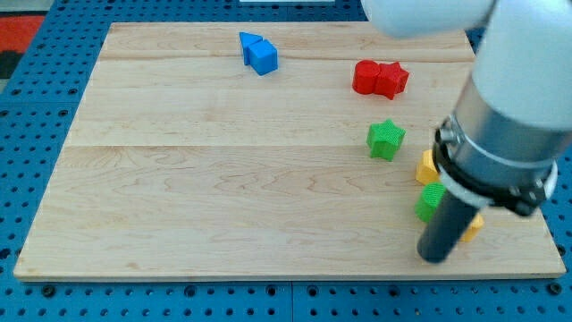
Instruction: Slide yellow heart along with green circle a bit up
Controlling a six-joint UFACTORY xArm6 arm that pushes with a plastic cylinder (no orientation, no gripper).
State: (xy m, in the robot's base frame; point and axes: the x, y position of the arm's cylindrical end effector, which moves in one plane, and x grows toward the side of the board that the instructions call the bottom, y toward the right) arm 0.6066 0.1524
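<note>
My tip (435, 258) rests on the board near the view's bottom right. The green circle (429, 203) sits just above it, partly hidden by the rod. A yellow block (427, 167), partly hidden by the arm, sits above the green circle and touches it; its shape cannot be made out. Another yellow piece (471, 229) peeks out to the right of the rod. I cannot tell which one is the heart.
A green star (385, 139) lies up and left of the yellow block. Two red blocks (380, 79) touch each other at the upper right. Two blue blocks (258, 52) touch at the top middle. The board's front edge is close to the tip.
</note>
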